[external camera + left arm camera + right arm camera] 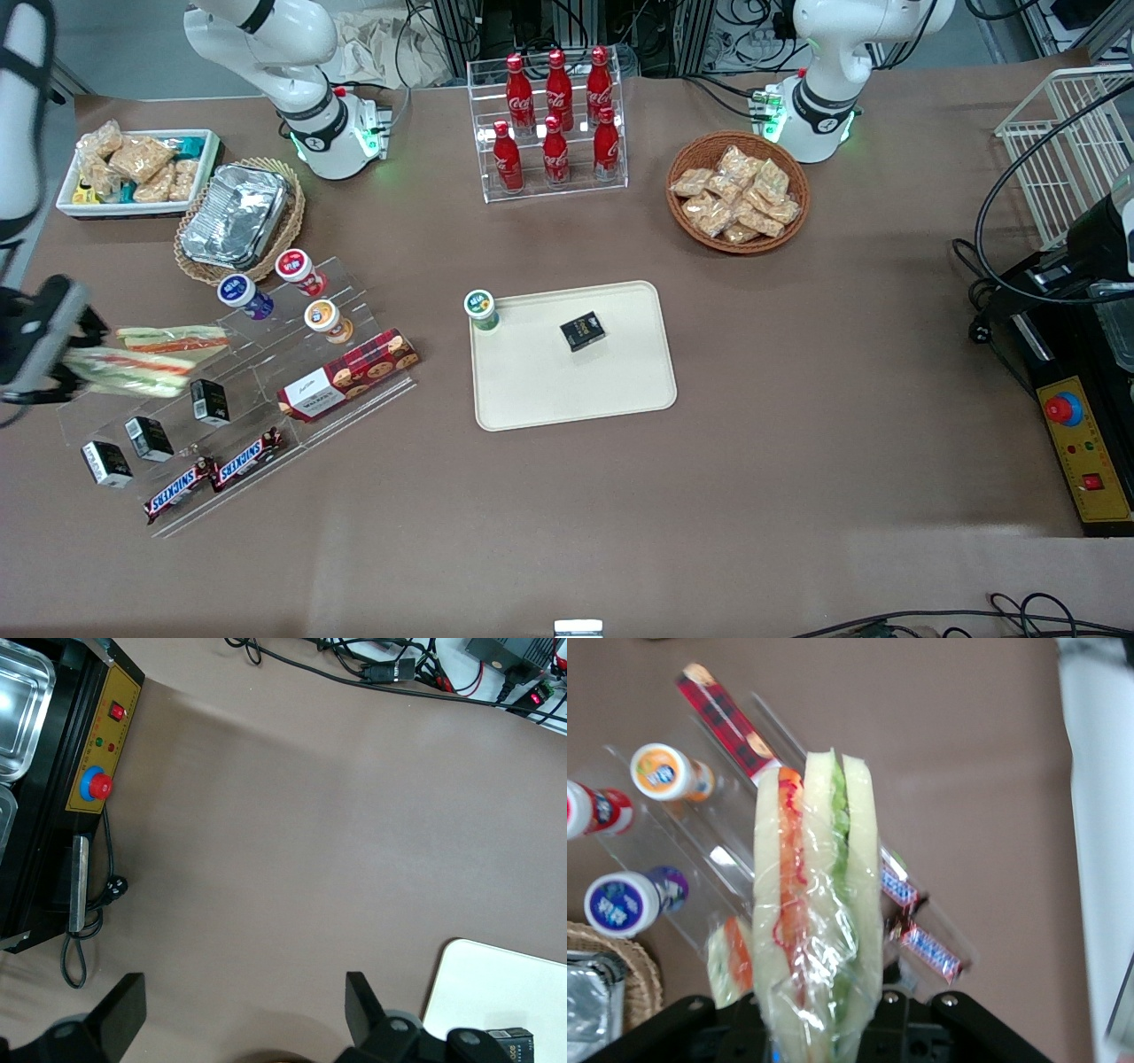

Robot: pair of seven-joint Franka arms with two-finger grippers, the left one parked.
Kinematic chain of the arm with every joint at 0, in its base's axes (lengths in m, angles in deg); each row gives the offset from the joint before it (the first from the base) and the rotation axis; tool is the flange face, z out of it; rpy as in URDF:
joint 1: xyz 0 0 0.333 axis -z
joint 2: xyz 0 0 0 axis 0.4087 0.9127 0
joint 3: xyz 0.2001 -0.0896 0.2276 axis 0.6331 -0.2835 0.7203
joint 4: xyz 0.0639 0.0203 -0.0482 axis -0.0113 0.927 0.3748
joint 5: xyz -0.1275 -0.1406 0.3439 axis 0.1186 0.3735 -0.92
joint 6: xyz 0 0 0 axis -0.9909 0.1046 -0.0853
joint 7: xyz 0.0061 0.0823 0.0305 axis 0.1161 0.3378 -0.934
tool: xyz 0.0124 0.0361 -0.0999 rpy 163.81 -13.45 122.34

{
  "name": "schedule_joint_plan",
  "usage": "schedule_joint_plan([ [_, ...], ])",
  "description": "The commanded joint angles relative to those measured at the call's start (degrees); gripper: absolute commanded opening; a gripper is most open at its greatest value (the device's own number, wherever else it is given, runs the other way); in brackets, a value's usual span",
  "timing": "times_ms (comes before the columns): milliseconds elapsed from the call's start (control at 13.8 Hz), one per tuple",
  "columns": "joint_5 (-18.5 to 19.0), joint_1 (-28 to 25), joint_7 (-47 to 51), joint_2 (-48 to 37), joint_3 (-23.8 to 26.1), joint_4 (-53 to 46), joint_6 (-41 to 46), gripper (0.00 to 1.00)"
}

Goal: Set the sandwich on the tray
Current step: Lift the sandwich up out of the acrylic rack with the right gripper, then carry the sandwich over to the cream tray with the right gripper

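- Sandwich (817, 904): long clear-wrapped wedge, crinkled glossy film over cream-white bread, thin red-orange and green stripes running along its length.
- Clamped at one end between the black fingers of the right gripper (824, 1014), jaws clenched on the wrapped bread (wrist view shows this best).
- Held up in the air over the clear acrylic stepped rack (266, 354), toward the working arm's end of the table, well apart from the tray (576, 390).
- Long axis roughly level in the front view, free end pointing away from the gripper (53, 350) toward the table's middle; bread layers standing on edge between the fingers.
- Second wrapped sandwich (173, 338) resting on the rack just beside the held one, farther from the front camera, showing a broader orange band.
- Tray: flat cream-beige plastic rectangle, rounded corners, low rim, matte surface, lying on the brown table covering.
- On the tray: small black box (582, 331) near the middle, and a green-lidded cup (481, 309) at one corner.
- On the rack: round-lidded cups (295, 268), small black boxes (210, 400), red tartan biscuit box (348, 374), Snickers bars (213, 476) on the lowest step.
- Crinkled silver foil container (236, 215) in a wicker basket, near the rack.
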Motion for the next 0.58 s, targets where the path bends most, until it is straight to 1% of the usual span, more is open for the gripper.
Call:
schedule_joint_plan([
  [0, -1.1, -6.3, -2.8, -0.8, -0.7, 0.9, 0.6, 0.00],
  [72, -1.3, -8.4, -2.6, -0.2, -0.5, 0.9, 0.9, 0.00],
  [217, -3.1, -13.3, -2.2, 0.8, -0.7, 1.0, 0.8, 0.00],
  [362, -3.2, -17.7, -2.1, 3.0, -0.7, 1.0, 0.1, 0.00],
  [507, -4.4, -21.3, -1.2, 4.2, -0.7, 1.5, -2.1, 0.00],
])
